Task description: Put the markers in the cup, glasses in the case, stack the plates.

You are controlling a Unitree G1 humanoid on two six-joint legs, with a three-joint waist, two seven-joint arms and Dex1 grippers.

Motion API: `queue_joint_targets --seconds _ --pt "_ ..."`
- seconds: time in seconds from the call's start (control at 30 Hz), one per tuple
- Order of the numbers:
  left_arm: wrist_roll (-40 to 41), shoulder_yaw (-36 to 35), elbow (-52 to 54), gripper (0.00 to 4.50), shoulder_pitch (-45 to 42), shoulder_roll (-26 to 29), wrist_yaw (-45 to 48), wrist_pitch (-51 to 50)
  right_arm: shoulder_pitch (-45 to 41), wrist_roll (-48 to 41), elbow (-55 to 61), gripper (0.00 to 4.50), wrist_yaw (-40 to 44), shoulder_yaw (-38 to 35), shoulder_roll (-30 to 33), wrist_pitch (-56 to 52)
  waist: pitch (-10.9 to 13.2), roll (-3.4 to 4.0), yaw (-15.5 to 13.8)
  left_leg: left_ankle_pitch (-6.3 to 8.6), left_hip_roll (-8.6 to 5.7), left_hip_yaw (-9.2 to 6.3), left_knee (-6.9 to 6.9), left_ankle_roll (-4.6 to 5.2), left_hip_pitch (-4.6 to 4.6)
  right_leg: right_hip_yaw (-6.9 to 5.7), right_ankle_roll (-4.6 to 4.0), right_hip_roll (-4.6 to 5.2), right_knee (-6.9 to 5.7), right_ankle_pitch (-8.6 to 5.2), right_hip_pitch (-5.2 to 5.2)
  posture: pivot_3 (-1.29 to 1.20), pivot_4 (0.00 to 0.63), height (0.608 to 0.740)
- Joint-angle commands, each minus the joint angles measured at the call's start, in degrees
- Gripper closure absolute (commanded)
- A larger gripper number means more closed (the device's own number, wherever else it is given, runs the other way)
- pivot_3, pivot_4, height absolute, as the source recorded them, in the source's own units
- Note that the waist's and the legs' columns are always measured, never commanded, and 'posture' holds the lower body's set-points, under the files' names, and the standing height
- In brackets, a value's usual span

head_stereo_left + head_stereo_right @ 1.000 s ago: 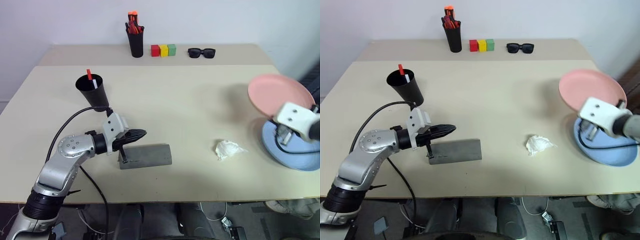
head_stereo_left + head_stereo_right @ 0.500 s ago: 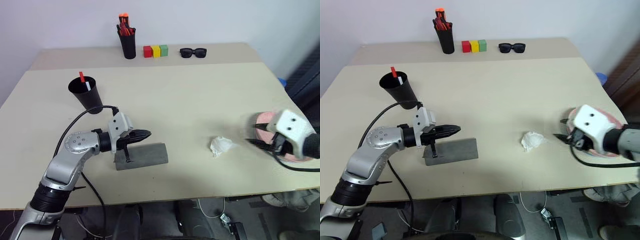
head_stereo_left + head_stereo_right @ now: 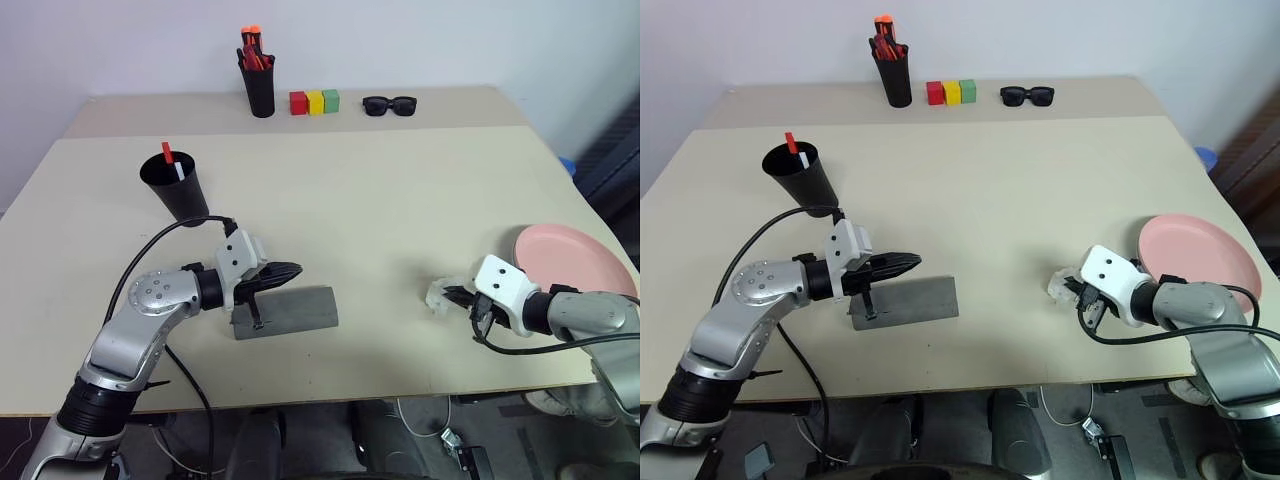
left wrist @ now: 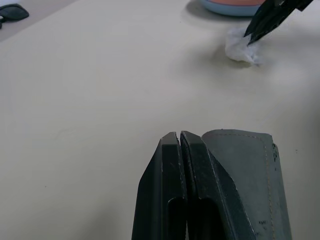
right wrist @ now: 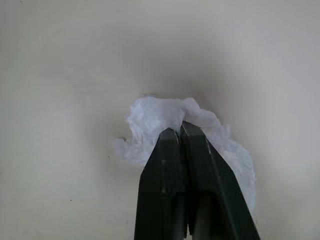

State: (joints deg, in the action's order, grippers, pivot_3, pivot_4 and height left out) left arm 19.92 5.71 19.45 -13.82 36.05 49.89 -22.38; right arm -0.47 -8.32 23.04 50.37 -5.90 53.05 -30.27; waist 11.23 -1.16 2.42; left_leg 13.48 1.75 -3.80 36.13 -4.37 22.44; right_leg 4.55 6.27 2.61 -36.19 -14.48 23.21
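The pink plate (image 3: pixel 572 258) now lies flat at the right edge, on top of the other one, so the stack looks done. It is round and plain. The right gripper (image 3: pixel 458 296) has let go and moved left, fingers together, tip at a crumpled tissue (image 5: pixel 150 125). The left gripper (image 3: pixel 288 269), fingers together, hovers over the grey case (image 3: pixel 290 311).

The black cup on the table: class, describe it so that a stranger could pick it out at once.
Look at the beige table, on the robot's left side. The cup stands beyond the grey case, wide and tapered, holding a red and a white marker. The narrower black holder at the far edge holds bunched orange-red pens.
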Motion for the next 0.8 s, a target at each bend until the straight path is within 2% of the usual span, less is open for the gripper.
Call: queue_joint_targets --seconds 0.03,0.2,0.33,0.43,0.53,0.67,0.8 --pt "0.59 -1.71 1.84 4.48 0.00 0.47 -0.31 -0.04 -3.01 0.61 -2.57 4.47 -1.38 -6.82 3.62 -0.04 0.00 0.00 -0.01 0.00 0.00 0.00 0.01 0.00 0.01 0.00 0.00 0.00 0.00 0.00 0.00 0.00 0.150 0.740" --pt "0.22 -3.00 0.09 4.48 -0.47 0.47 -1.01 0.43 -5.76 4.10 -13.18 4.47 -3.66 -12.42 9.61 2.93 0.00 0.01 -0.09 0.00 0.00 0.02 -0.04 0.00 0.00 0.01 -0.01 0.01 0.01 0.00 0.01 0.00 0.150 0.740" --pt "-0.49 -5.52 -1.95 4.48 -0.10 0.96 -2.36 1.12 -5.38 6.93 -19.93 4.47 -4.58 -10.88 11.39 5.20 0.00 0.01 0.01 0.06 0.01 0.03 -0.09 0.10 -0.01 0.01 -0.01 -0.01 0.02 -0.01 0.03 0.00 0.150 0.740" --pt "-1.13 -7.79 -2.36 4.48 1.43 1.94 -3.40 1.55 -5.76 8.44 -22.52 3.61 -3.97 -8.02 11.62 8.09 0.00 0.03 0.36 0.07 0.01 0.07 -0.09 0.12 -0.01 0.05 -0.01 -0.01 0.01 -0.01 0.06 0.00 0.150 0.740" --pt "-0.91 -11.59 -1.78 4.48 4.70 3.40 -4.29 1.65 -10.08 8.84 -21.73 2.28 -6.29 -6.15 9.27 11.88 0.01 0.09 1.06 0.07 0.02 0.16 -0.09 0.14 -0.05 0.12 0.00 -0.01 -0.02 0.00 0.09 0.00 0.150 0.740" --pt "-0.93 -16.48 0.14 4.48 9.62 4.42 -6.40 1.33 -17.05 5.33 -22.60 2.28 -5.47 -4.66 5.06 12.38 0.03 0.07 1.63 0.07 0.03 0.16 -0.05 0.13 -0.05 0.13 0.00 -0.01 -0.04 0.00 0.10 0.00 0.150 0.740" --pt "-0.71 -27.49 1.74 4.48 19.58 4.31 -9.11 1.96 -23.38 -5.23 -20.54 2.28 -0.59 -3.88 -3.11 7.36 0.03 0.02 1.62 0.09 0.08 0.15 -0.13 0.17 -0.06 0.13 0.00 -0.04 -0.04 0.00 0.12 0.00 0.150 0.740"
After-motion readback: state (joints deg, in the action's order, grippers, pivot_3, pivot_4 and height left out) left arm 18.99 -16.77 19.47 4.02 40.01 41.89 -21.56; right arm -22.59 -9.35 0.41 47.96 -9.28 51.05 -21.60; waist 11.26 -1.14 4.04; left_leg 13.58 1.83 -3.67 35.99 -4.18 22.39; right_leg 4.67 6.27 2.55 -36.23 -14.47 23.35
